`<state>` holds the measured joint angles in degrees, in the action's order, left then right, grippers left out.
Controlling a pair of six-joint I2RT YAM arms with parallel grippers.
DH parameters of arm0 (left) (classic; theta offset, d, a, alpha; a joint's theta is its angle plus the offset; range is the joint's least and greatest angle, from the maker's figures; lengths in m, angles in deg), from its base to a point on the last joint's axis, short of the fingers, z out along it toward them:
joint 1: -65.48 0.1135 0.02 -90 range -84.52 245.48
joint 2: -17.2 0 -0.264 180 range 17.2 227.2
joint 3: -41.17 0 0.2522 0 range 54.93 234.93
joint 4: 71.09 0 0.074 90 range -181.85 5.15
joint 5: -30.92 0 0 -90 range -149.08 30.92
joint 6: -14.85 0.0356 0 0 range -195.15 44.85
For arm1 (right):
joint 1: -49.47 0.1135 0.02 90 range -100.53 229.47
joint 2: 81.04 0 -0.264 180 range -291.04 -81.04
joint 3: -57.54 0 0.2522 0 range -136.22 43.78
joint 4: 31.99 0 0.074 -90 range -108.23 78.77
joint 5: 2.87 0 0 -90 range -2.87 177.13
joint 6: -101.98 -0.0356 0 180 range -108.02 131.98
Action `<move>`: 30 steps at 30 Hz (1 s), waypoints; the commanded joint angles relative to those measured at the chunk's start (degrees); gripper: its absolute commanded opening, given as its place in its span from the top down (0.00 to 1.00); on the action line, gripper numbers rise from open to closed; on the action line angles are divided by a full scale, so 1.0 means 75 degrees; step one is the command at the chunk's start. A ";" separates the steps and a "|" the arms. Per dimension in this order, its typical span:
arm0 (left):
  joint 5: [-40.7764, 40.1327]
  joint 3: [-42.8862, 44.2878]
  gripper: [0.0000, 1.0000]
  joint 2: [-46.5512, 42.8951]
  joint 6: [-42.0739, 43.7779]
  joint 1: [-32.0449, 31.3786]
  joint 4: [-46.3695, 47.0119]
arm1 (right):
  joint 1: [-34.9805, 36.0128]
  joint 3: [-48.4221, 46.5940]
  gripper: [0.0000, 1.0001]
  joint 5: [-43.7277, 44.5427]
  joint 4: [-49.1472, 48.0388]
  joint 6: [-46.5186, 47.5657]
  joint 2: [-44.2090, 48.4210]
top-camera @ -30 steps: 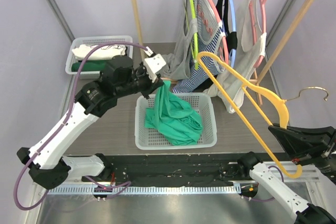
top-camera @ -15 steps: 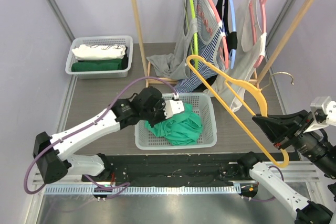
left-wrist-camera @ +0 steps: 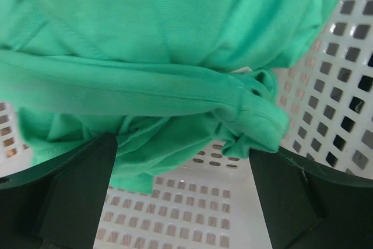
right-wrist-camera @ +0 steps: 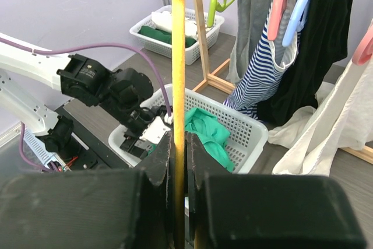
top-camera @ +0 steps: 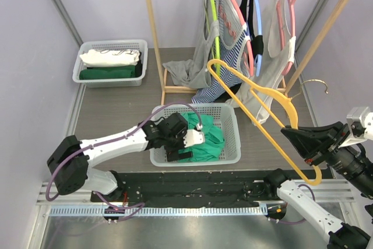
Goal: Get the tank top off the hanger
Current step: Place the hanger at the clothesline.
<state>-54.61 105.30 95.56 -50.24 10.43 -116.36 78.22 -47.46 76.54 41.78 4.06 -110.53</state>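
The green tank top (top-camera: 205, 139) lies crumpled in the white basket (top-camera: 234, 138), off the hanger. My left gripper (top-camera: 179, 151) is down inside that basket, open. In the left wrist view the tank top (left-wrist-camera: 145, 56) fills the upper half, and the left gripper (left-wrist-camera: 183, 155) straddles its lower edge without pinching it, above the basket's floor (left-wrist-camera: 192, 214). The bare yellow hanger (top-camera: 262, 106) slants up over the basket's right side. My right gripper (top-camera: 302, 142) is shut on its shoulder. In the right wrist view the hanger (right-wrist-camera: 178, 56) runs straight up from the right gripper (right-wrist-camera: 179, 144).
A wooden clothes rack (top-camera: 152, 33) stands behind the basket with several garments on hangers, among them a striped top (top-camera: 230, 45) and a cream one (top-camera: 274, 56). A grey basket (top-camera: 111, 62) with folded clothes sits at the back left.
My left gripper came down from above into the white basket with the tank top and opened, letting the cloth drop. The right arm drew the hanger slightly back and now holds still.
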 commanded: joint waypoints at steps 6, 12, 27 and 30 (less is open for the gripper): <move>-0.0220 0.1730 0.00 -0.0616 0.0055 -0.0430 -0.1688 | -0.0025 -0.0419 0.99 -0.0170 -0.0653 0.0025 -0.0531; -0.0420 0.5222 0.00 -0.0804 -0.0414 -0.0430 -0.3928 | -0.0013 -0.0760 0.99 -0.0509 -0.0887 -0.0080 -0.0965; 0.1139 0.8447 0.00 -0.2281 -0.0297 -0.0044 -0.5340 | -0.0013 -0.0526 0.99 -0.3553 -0.1169 0.0528 -0.2898; 0.0986 0.9068 0.00 -0.1955 -0.0917 0.0086 -0.4776 | -0.0014 -0.0315 0.99 -0.4610 -0.1285 0.0728 -0.3238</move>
<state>-47.26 168.25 77.88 -53.65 9.89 -157.36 78.22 -51.29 55.56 36.05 6.66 -131.62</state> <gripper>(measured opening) 0.995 0.098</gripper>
